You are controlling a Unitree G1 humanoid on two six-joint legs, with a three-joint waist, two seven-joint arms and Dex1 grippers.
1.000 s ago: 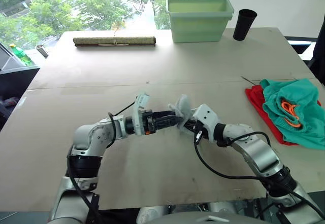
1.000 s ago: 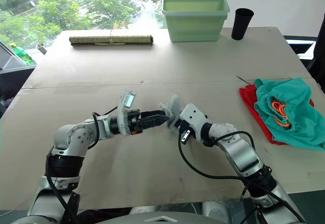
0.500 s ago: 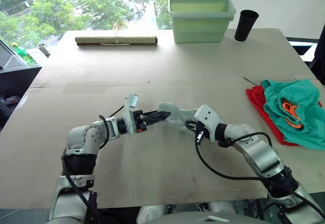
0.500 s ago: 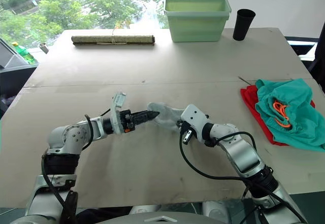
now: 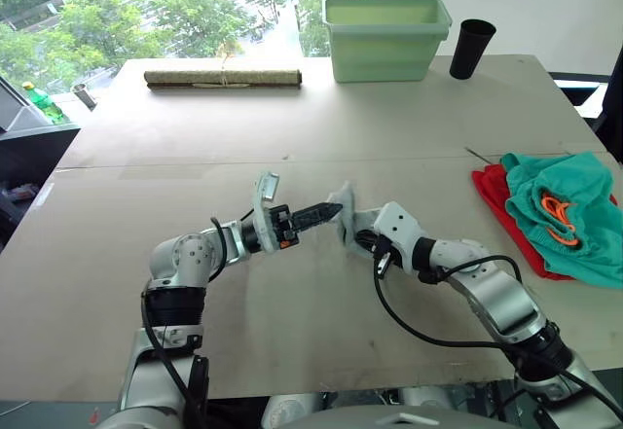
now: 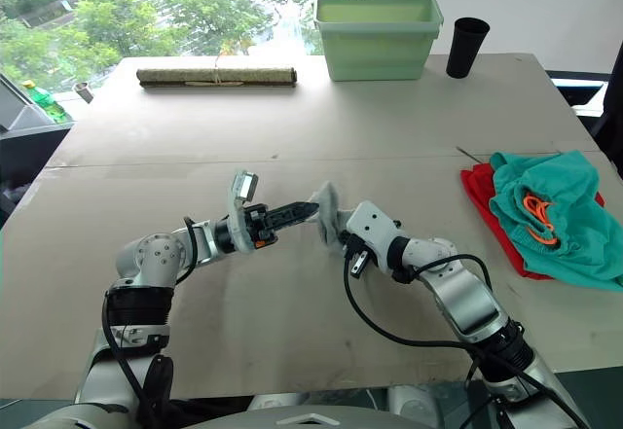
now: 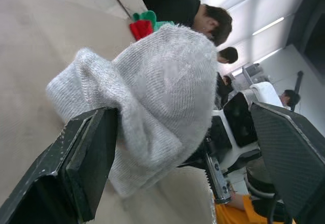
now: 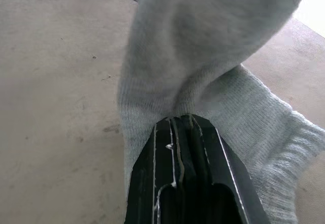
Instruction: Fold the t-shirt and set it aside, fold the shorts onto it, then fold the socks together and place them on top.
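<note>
On the desk [image 5: 292,118], the left gripper [image 5: 331,211] reaches toward the socks [image 5: 343,217] at mid-desk with its jaws spread wide beside them. The right gripper [image 5: 358,239] has its jaws pinched tight on the socks' grey cloth. Far right, the shorts [image 5: 569,210] lie heaped on the t-shirt [image 5: 494,194].

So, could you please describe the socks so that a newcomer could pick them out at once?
Start at the wide tan table and look to its near middle, where the two arms meet. The socks are the small, fuzzy light grey bundle there, pinched by the right claw. They are far smaller and paler than the teal shorts at the right edge.
</note>
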